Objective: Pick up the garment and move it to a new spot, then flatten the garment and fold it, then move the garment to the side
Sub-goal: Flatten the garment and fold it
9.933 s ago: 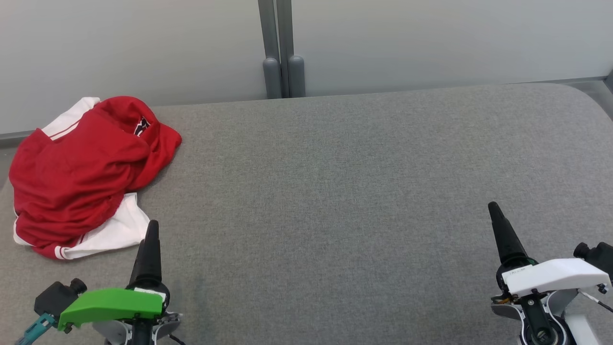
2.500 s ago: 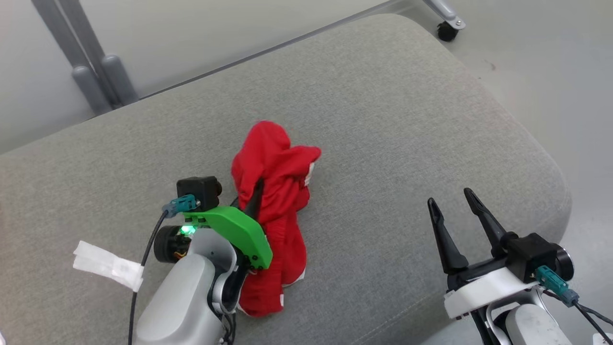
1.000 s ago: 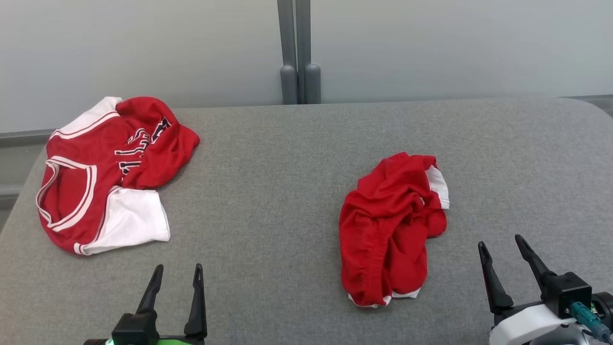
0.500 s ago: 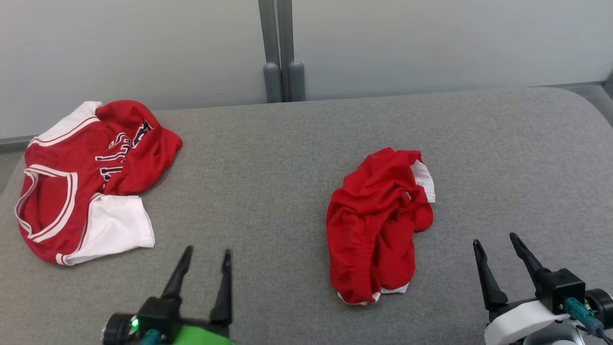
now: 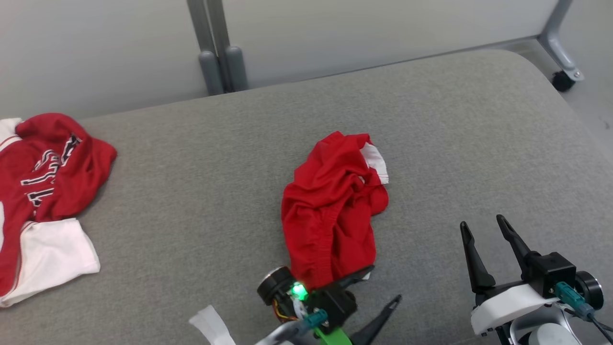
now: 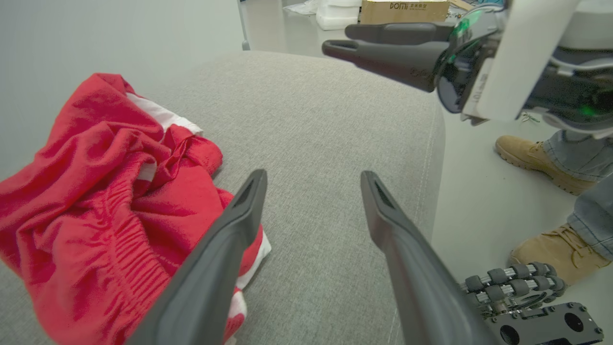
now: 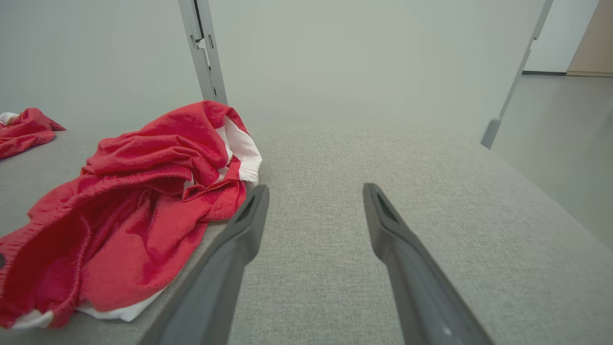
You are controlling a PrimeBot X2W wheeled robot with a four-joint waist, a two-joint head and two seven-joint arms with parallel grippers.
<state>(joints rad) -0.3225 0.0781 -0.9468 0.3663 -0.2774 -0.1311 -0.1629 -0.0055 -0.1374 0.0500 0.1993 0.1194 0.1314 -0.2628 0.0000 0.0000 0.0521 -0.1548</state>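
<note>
We see the left gripper [image 5: 383,286] at the bench's [image 5: 455,120] near edge, jaws spread wide and gripping nothing, one finger just at the hem of the shorts [image 5: 333,211]. The right gripper [image 5: 481,223], toward the bench's right end, is likewise spread and empty. The red shorts lie crumpled mid-bench. A jersey [image 5: 43,167] lies at the bench's left end.

Crumpled matt cloth garment [image 5: 333,215]

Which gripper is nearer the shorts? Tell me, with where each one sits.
Left. The left gripper is right at the near hem of the shorts, jaws open. The right gripper, also open, stands off to their right, apart from them.
</note>
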